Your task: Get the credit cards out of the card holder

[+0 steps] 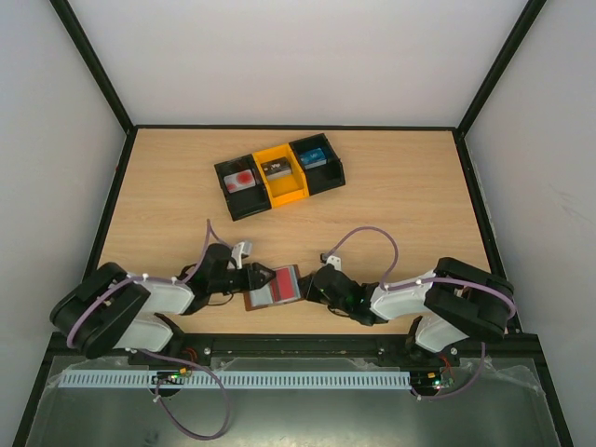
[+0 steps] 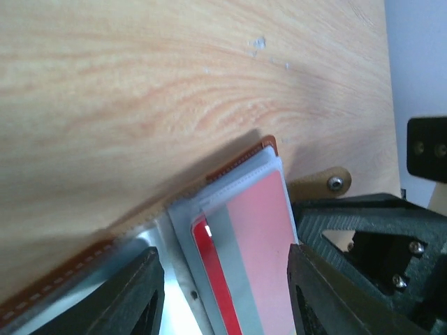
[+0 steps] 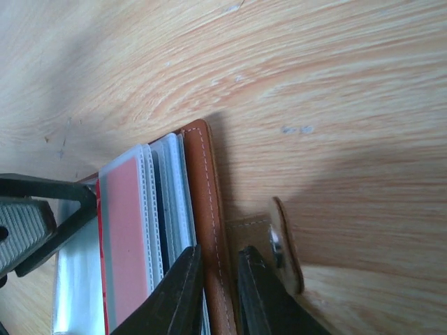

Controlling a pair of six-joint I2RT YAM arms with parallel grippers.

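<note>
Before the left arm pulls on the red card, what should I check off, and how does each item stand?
1. The right gripper is clamped on the card holder by its brown cover: ok.
2. The card holder is open, clear sleeves fanned out: ok.
3. The red card lies between the fingers of the left gripper: ok.
4. The left gripper is closed on the red card: not ok, jaws stand apart.
5. The red card is free of its sleeve: not ok, it sits inside.

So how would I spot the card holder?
At the near edge of the wooden table, between the left gripper and right gripper, lies the card holder. It is open: brown cover, clear sleeves, a red-pink card showing. The black-and-yellow tray farther back has three compartments.
</note>
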